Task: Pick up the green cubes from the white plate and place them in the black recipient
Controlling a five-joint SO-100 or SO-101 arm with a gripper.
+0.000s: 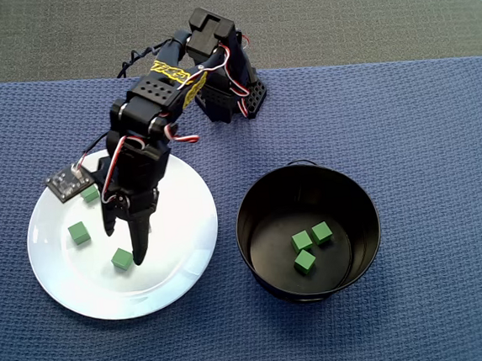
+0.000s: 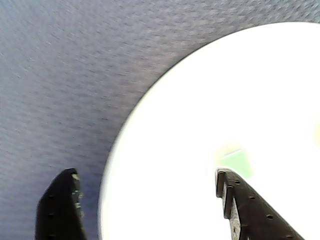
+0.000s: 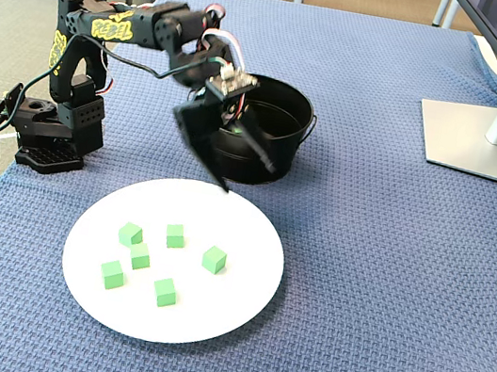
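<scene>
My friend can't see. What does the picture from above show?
A black robot arm reaches over a white plate, its open hand above three visible green cubes. Beside it, a black pot holds three more cubes, all on a blue cloth.

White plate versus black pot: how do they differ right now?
The white plate is flat and shallow; the black pot has tall straight walls. The plate holds six green cubes in the fixed view; the pot holds three in the overhead view. Both are round and rest on the blue cloth.
</scene>
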